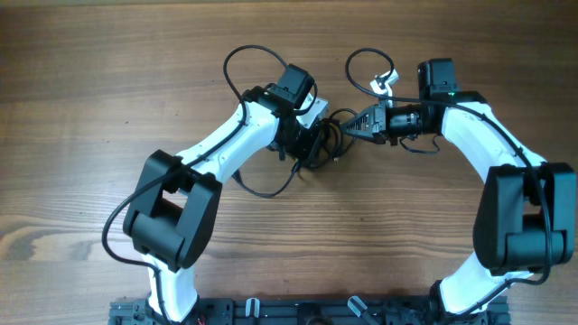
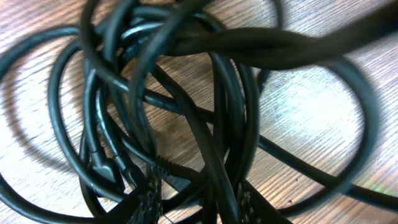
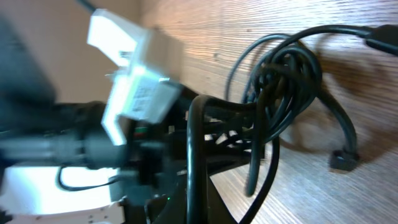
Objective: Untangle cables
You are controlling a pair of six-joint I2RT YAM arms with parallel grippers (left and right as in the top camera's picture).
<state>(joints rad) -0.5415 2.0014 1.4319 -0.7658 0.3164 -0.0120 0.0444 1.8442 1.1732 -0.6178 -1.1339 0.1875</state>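
A robotics lab bench, judging by the equipment. A black mounting rail (image 1: 271, 311) runs along the near edge of a wood-grain table (image 1: 81, 90). Two white-and-black robot arms, the left arm (image 1: 221, 135) and the right arm (image 1: 479, 131), rise from the rail's two ends and reach away from it. Beyond the rail, between the arm tips, lies a bunch of thin black cables (image 1: 321, 140).

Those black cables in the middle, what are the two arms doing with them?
Two robot arms are working on a knot of thin black cables on a wooden table. The left gripper sits right over the tangle, with strands running between its fingers; the right gripper meets it from the other side. The cables are bunched in loops, not yet separated.
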